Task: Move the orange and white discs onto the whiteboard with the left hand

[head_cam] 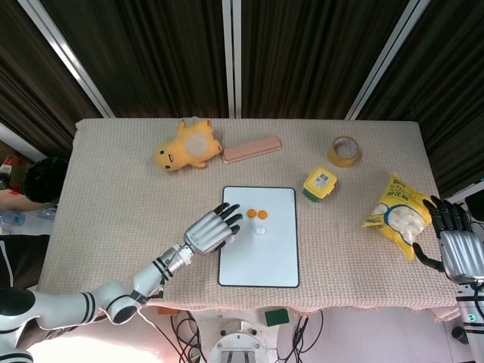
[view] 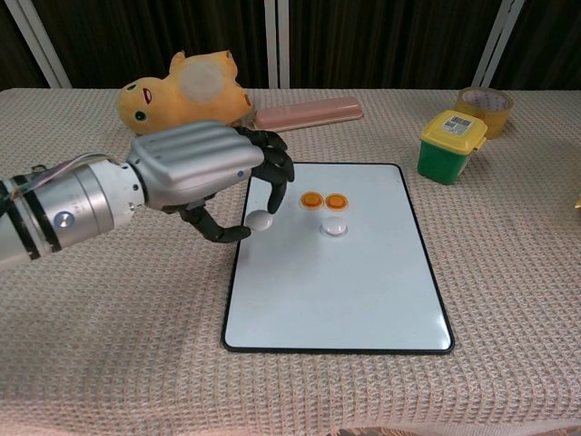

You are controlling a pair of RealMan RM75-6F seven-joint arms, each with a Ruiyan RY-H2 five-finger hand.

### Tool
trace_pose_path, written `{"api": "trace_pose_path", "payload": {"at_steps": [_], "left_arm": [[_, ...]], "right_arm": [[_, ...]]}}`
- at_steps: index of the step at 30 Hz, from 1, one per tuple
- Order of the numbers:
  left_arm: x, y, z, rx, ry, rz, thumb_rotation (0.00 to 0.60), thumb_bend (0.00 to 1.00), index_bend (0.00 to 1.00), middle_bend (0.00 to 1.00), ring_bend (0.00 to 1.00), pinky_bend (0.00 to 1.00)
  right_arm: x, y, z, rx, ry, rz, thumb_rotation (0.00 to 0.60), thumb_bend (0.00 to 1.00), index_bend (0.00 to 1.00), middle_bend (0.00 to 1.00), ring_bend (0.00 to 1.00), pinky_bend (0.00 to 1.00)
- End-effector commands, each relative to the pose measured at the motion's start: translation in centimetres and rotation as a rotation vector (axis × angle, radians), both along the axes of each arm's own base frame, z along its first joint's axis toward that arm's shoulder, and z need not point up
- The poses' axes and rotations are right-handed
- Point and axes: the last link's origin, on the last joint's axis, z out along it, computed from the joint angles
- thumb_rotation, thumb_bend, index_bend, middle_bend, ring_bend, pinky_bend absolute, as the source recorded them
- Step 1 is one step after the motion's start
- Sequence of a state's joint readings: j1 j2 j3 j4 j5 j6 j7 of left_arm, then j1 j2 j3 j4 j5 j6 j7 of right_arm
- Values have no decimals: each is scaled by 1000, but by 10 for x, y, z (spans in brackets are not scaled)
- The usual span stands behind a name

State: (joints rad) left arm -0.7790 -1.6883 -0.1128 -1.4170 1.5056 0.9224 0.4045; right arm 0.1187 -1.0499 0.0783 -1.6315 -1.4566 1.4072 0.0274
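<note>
The whiteboard [head_cam: 259, 249] [view: 336, 291] lies at the table's middle. Two orange discs [head_cam: 256, 214] [view: 324, 201] sit side by side on its upper part, with a white disc [head_cam: 261, 229] [view: 335, 229] just below them. My left hand [head_cam: 212, 229] [view: 204, 173] hovers over the board's left edge and pinches another white disc [view: 260, 220] between thumb and a finger. My right hand [head_cam: 454, 242] hovers at the far right table edge beside the snack bag, holding nothing, fingers apart.
A yellow plush toy [head_cam: 187, 146] [view: 182, 94] and a pink case [head_cam: 252, 149] [view: 308, 113] lie behind the board. A green jar with yellow lid [head_cam: 320, 184] [view: 451, 143], a tape roll [head_cam: 345, 150] [view: 483, 106] and a yellow snack bag [head_cam: 398, 215] are to the right.
</note>
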Motion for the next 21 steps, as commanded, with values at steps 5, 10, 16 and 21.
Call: {"api": "trace_pose_path", "payload": {"at_steps": [5,10,16,21], "left_arm": [[29,20,-31,-2,23,-13,600,310,502,224,89,170],[36,27,-43,-8,39,-10,600,310,503,224,89,170],[34,37,-51,21,86,-10,600,310,505,224,89,170],[32,38,-53,25,91,-1,600,310,506,224,89,170]], "right_arm": [[0,0,4,-10,-3,-3,600,315,0,0,0,0],[-3,0,5,-14,-4,-11,600,315,0,0,0,0],[-5,-1,6,-16,-10,-17,600,315,0,0,0,0],[-7,-2,6,-18,-12,-22,600,315,0,0,0,0]]}}
